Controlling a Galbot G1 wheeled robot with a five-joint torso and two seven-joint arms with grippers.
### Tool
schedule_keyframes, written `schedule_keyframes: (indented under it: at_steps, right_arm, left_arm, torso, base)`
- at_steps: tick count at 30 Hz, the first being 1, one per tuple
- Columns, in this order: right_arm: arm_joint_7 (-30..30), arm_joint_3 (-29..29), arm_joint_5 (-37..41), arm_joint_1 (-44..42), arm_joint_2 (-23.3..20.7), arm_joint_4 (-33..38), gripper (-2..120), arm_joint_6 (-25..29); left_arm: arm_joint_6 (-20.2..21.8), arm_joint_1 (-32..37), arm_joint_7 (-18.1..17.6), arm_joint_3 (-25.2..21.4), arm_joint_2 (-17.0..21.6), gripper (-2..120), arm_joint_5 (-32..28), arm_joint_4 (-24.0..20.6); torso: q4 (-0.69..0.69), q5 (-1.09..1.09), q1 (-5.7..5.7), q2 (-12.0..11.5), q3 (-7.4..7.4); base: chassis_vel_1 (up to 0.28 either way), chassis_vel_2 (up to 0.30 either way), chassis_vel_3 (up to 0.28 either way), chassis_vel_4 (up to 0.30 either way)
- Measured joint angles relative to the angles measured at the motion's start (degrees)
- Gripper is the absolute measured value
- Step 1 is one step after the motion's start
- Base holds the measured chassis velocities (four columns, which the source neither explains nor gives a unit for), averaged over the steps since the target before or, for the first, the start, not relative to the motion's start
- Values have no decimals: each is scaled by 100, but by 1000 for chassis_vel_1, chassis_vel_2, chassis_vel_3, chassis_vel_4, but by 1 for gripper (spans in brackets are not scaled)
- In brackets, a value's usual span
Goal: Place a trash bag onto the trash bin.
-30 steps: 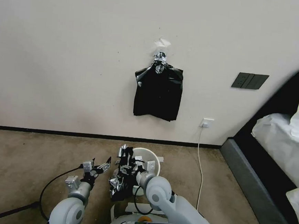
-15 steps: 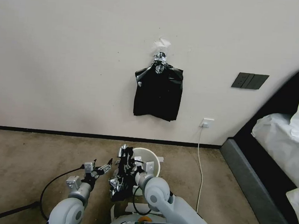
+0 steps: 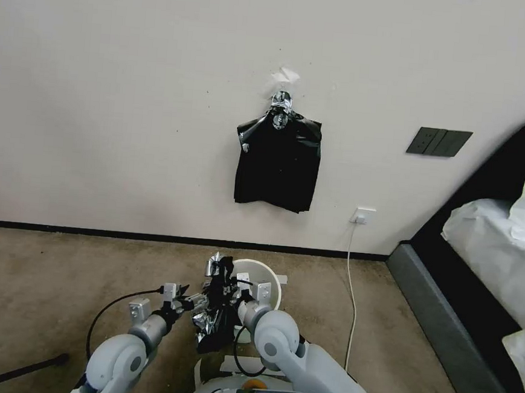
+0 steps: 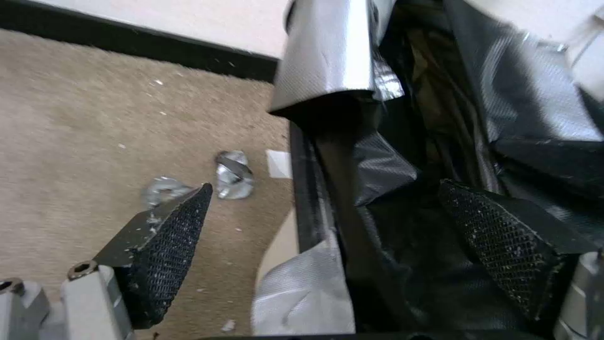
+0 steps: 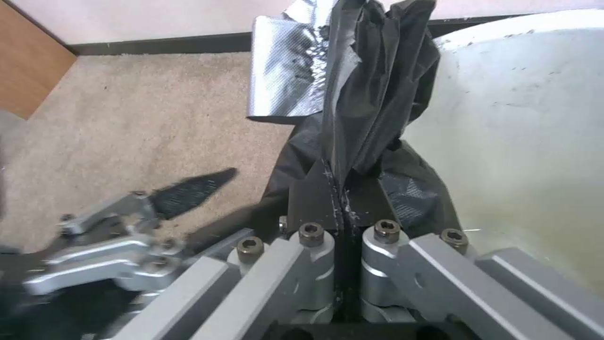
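Looks like the bag-opening step. Right gripper (image 5: 339,198) has its fingers clamped on the bunched trash bag (image 5: 371,94), held beside the trash bin (image 5: 522,141) on the carpet. Left gripper (image 4: 327,226) has its fingers spread wide around the bag's loose edge. I'd say next it needs to pinch that edge and pull the mouth open over the rim.

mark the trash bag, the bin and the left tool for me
trash bag (image 5: 371,94), right wrist view: gathered black folds above the shut right tool (image 5: 343,208).
trash bin (image 5: 516,141), right wrist view: cream inner wall.
left tool (image 4: 327,222), left wrist view: midway between its open fingertips, which straddle a bag fold.
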Motion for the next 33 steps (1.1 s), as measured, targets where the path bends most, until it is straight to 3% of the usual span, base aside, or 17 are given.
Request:
schedule_keyframes:
  at_steps: [12,15,20,28,33]
  right_arm:
    - [29,16,6,-18,-87,57,0,0]
    - [29,20,0,-36,-92,63,0,1]
    - [29,27,-8,-39,-94,69,0,4]
    - [24,35,-66,-65,-106,80,0,16]
    - [23,28,-80,-68,-104,91,0,18]
  left_arm:
    - [187,-501,41,409,25,75,10,557]
    - [235,-587,104,508,1,61,17,664]
    - [238,-588,118,539,-14,48,20,689]
    - [172,-596,55,503,-36,13,65,716]
    - [115,-588,-26,489,-61,4,95,714]
  torso:
    - [0,0,0,0,0]
    - [0,1,0,0,-1]
    - [2,3,0,0,-2]
    - [0,1,0,0,-1]
    - [0,1,0,0,0]
  base:
    - [0,0,0,0]
    - [0,0,0,0]
    - [0,0,0,0]
    - [0,0,0,0]
    - [0,0,0,0]
